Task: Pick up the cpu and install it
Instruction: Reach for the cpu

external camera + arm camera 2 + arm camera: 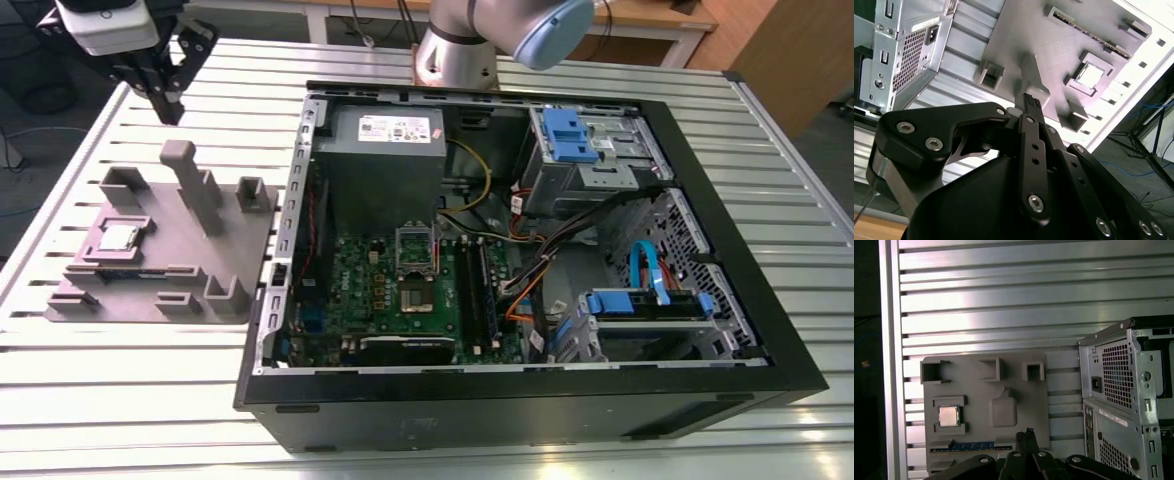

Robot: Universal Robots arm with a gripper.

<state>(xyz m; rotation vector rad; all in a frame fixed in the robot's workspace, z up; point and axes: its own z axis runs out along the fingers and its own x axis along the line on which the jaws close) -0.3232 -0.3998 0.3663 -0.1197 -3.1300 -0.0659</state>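
Cpu (pixel 118 237): lies flat in a square pocket of the grey holder (pixel 180 265); nothing touches it
Gripper (pixel 170 112): in the exterior view it hangs at 1 o'clock from the cpu, well apart; fingers pressed together, gripping nothing
Holder: on the slatted metal table (pixel 134 400), at 9 o'clock of the open computer case (pixel 534 410)
Green board (pixel 387 300): inside the case, at 3 o'clock from the cpu

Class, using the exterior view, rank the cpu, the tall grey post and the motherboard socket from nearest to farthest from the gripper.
1. tall grey post, on the fixture, just beneath the gripper.
2. cpu, toward the fixture's left.
3. motherboard socket, inside the case.
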